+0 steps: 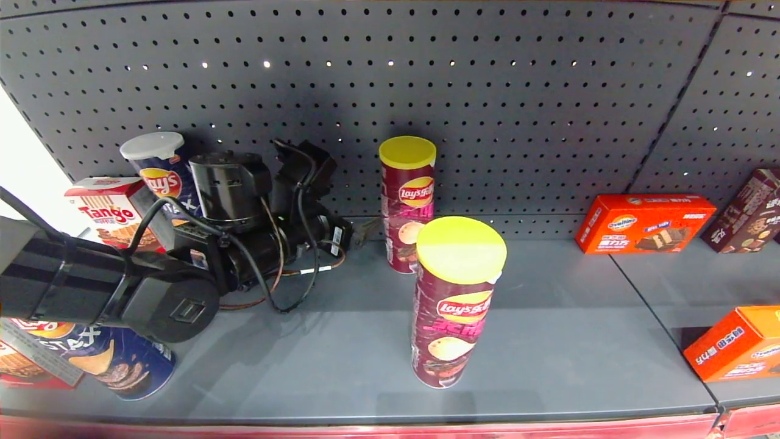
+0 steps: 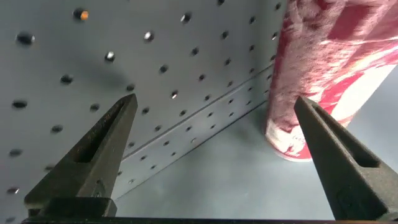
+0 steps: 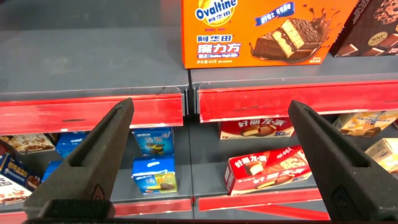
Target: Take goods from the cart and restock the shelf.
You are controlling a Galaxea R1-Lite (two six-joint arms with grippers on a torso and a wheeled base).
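While the left arm lies stretched across the shelf (image 1: 560,341), the left gripper (image 1: 361,230) sits low by the back wall, just beside the rear can (image 1: 407,207). That can stands upright, and the front can (image 1: 456,305) stands nearer the shelf's edge.

From the left wrist, the fingers are spread wide with nothing between them. The rear can (image 2: 329,68) is just off one fingertip, with the pegboard (image 2: 93,56) behind.

From the right wrist, the right gripper (image 3: 209,104) is likewise spread and empty, facing an orange box (image 3: 261,31) at the shelf's front.

Placing looks finished to me. Next, the left arm should back straight out, keeping clear of the front can, and fetch more goods from the cart.
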